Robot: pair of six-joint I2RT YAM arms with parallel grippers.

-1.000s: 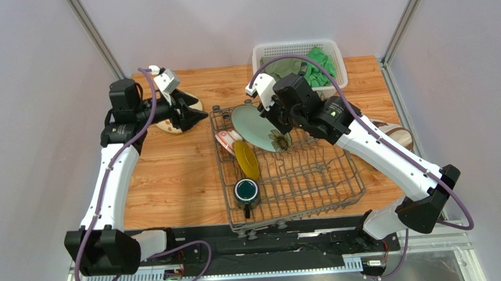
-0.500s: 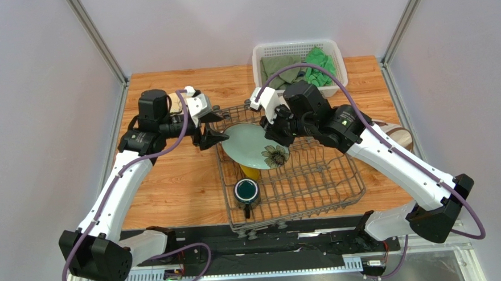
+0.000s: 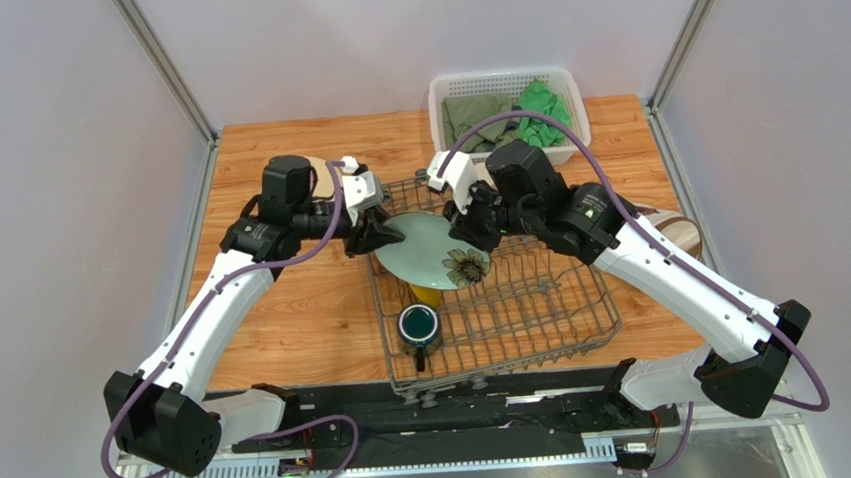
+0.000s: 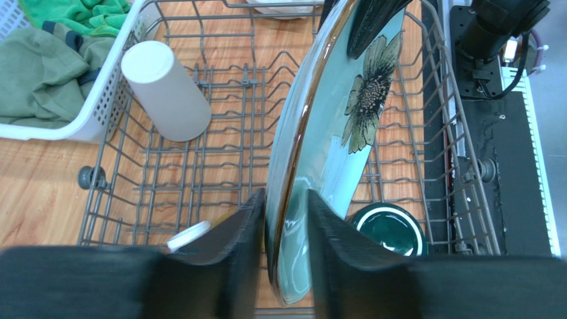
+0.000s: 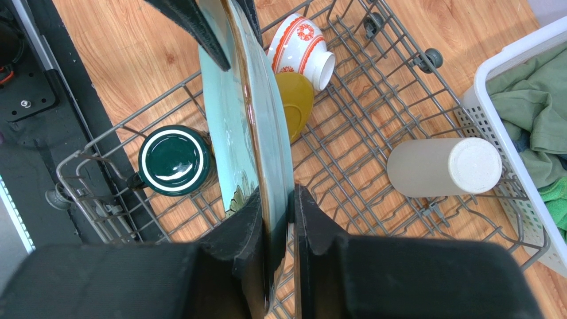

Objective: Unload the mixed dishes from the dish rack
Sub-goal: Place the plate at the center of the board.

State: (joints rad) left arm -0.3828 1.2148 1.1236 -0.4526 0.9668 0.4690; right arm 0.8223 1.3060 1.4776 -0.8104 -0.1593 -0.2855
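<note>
1. The pale green plate [image 3: 437,250] hangs on edge just above the left half of the dish rack [image 3: 586,329], between the two arms and clear of the tines.
2. The right end effector [image 5: 278,199] is clamped on the plate's right rim, one finger pressed on each face.
3. The left end effector [image 4: 285,199] straddles the opposite rim with a finger on either face. I cannot tell whether it has pinched down or only brackets the rim.
4. This looks like a hand-over from right to left. The left fingers should seat the rim deep between them and close firmly before the right lets go, since the glaze is likely slippery.
5. The right should then part its fingers and back away along the plate's own plane, so it does not twist the plate.
6. The carry left to the bench [image 3: 287,307] needs height. The dark teal mug [image 3: 419,326] sits just below on the near side, and the yellow plate [image 5: 296,100] stands close by.
7. No brand, label or writing can be read. The plate carries only a painted brown flower.
</note>
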